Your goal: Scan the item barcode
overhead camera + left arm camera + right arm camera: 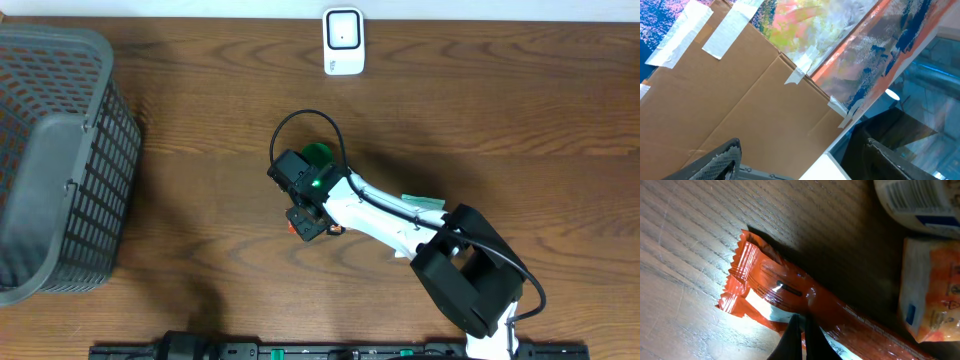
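A long orange snack packet with a crimped end lies on the wooden table; only slivers of the packet show under the arm from overhead. My right gripper is shut, its two dark fingertips pressed together on the packet's film near its white patch. Seen from above, the right gripper sits mid-table. The white scanner stands at the table's far edge, well apart. My left gripper is open with nothing between its fingers, facing cardboard away from the table; its arm does not show overhead.
A dark mesh basket fills the left side. A white tub with a barcode label and an orange-and-white pouch lie close beside the packet. A green object sits just beyond the right gripper.
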Motion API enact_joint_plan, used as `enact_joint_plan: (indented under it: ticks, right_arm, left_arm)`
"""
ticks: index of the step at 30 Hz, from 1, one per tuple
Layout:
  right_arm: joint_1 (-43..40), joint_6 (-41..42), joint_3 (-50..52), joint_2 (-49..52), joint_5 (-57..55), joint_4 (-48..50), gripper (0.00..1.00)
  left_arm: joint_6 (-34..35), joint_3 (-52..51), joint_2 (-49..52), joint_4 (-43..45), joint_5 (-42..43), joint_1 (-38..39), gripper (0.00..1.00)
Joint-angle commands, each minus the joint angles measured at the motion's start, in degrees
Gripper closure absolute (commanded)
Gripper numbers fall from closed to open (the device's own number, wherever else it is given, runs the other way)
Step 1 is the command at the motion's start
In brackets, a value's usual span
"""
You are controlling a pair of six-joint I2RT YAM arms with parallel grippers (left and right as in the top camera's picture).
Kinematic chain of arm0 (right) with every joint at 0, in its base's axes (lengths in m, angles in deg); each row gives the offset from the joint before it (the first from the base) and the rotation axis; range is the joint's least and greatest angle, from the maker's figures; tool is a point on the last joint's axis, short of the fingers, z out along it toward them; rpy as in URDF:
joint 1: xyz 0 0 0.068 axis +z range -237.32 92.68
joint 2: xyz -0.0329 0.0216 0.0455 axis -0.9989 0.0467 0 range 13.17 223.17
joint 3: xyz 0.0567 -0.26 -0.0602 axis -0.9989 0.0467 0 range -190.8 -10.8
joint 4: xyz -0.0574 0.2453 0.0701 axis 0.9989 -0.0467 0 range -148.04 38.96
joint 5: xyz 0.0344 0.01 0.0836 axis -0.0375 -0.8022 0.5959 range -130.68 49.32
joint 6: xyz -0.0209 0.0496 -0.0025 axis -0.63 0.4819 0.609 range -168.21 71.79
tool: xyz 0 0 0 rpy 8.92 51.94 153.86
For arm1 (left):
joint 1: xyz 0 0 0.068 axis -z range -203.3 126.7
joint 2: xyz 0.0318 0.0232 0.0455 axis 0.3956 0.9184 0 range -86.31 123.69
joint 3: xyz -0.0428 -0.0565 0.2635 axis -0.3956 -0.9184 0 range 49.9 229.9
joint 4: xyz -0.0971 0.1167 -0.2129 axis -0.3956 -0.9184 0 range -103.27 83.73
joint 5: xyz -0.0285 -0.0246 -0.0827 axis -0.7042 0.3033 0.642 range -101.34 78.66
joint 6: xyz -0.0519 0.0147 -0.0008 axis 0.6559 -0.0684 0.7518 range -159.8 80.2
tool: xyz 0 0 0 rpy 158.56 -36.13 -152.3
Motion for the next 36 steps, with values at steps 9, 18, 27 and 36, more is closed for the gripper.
enact_joint_plan:
  ticks: [9,18,27,36]
  right_arm:
    - [-0.4,-0.6,-6.3,-5.6,-1.2,-3.1,0.99]
    - [-1.4,0.0,0.0,-1.0,-3.5,-0.7,0.99]
    - [-1.3,0.0,0.3,0.4,4.3,0.0,0.99]
    - [-1.3,-0.2,-4.4,-3.3,4.5,-3.2,0.99]
  left_arm:
    - [0.5,-0.5,-0.1,0.1,0.3,-0.4,0.22]
    - [0.5,-0.5,-0.1,0.1,0.3,-0.4,0.22]
    - [0.5,-0.5,-0.1,0.1,0.3,-0.4,0.22]
    - [0.5,-0.5,-0.1,0.1,0.3,-0.4,0.22]
